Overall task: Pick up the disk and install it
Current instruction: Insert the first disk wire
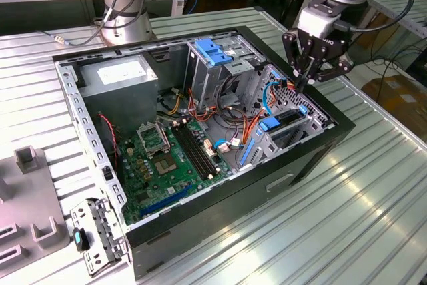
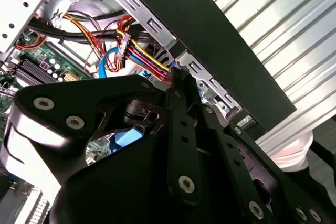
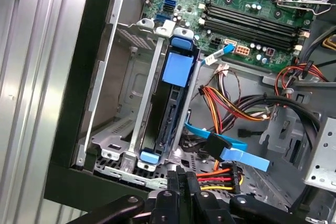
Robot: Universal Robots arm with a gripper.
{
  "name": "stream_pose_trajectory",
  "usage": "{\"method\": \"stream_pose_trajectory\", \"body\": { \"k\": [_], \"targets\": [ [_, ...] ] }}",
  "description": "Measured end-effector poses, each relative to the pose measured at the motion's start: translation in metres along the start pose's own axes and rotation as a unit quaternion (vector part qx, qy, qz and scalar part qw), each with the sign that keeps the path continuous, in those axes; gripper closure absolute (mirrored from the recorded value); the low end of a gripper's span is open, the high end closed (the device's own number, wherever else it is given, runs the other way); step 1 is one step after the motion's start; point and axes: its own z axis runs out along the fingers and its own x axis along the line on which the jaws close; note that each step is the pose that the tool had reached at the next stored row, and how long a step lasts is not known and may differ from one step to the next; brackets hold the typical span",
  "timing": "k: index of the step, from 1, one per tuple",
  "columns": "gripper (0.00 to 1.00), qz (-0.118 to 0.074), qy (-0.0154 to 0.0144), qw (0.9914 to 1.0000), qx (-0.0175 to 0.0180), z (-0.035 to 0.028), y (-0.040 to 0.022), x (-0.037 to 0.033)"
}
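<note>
A: Where is the disk [image 3: 173,103]?

B: In the drive cage of the case [image 1: 200,231], standing on edge between its metal rails; blue tabs at both ends; the case rests on the surface [image 1: 373,185].

A: And the pincer [image 1: 301,83]?

B: Just above that cage; fingers nearly together, holding a power cable.

A: So which step?

B: Seemingly the grasp of the cable; the fingers have already closed on it.

A: Its long axis?

B: Along the rails; one end toward the motherboard [image 3: 252,9], the other toward the case wall.

Ribbed metal table [image 1: 373,191] (dull sheen)
</note>
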Motion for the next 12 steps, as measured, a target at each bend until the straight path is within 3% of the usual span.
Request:
{"method": "stream_pose_trajectory", "body": {
  "k": [7,12],
  "targets": [
    [0.82,0.02,0.0015,0.99979,-0.0019,0.0001,0.0056,-0.0016],
    [0.82,0.051,0.0038,0.99866,-0.0048,0.0012,0.0063,-0.0019]
  ]
}}
